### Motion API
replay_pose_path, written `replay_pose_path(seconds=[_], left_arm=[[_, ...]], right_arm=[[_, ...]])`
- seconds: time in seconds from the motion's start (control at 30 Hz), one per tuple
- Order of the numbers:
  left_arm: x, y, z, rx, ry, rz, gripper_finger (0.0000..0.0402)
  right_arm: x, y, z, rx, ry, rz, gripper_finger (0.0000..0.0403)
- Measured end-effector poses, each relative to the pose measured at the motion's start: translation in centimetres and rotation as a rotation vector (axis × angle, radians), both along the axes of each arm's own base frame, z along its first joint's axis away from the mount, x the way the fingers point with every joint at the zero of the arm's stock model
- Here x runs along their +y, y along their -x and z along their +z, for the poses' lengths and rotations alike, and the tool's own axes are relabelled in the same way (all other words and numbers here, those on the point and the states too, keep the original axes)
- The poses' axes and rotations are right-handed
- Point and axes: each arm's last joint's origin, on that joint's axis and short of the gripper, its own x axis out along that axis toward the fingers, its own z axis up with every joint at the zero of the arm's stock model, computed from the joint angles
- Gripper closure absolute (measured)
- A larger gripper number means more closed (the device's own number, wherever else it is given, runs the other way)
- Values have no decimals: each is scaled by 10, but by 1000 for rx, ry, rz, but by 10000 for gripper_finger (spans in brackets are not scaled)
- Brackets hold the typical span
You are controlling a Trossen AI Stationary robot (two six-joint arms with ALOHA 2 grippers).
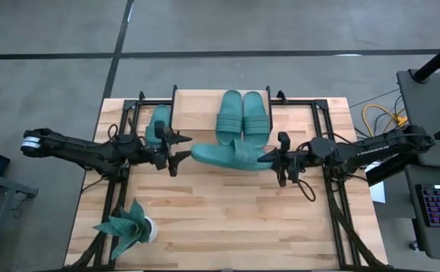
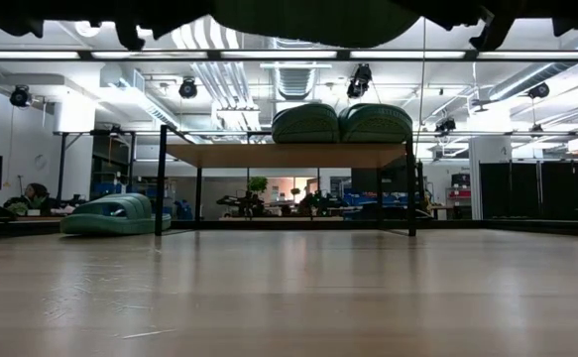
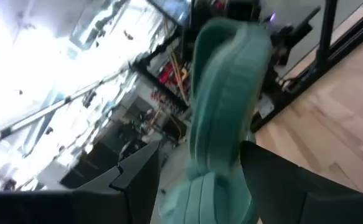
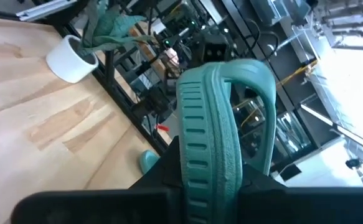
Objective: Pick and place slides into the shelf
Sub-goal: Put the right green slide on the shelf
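Sandal hanging crosswise between both arms, just in front of the shelf

The right pincer is clamping one end of a teal-green rubber slide sandal, whose long axis is running sideways toward the left pincer, which is moving with fingers apart toward the other end, looks like. The low shelf with light wooden top and black legs is lying just behind it, two sandals already on top, one more waiting on the surface beside the shelf.
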Motion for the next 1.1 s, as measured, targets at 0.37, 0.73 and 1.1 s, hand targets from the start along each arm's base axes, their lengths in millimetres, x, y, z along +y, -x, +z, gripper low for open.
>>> replay_pose_path(seconds=[0.37, 0.73, 1.1], left_arm=[[-3, -16, -12, 65, -5, -56, 199], [-6, -32, -11, 8, -9, -122, 199], [-7, -46, -10, 37, 12, -133, 311]], right_arm=[[0, 0, 0, 0, 11, 0, 375], [-1, 0, -2, 9, 10, -33, 375], [-1, 0, -1, 1, 5, -49, 375]])
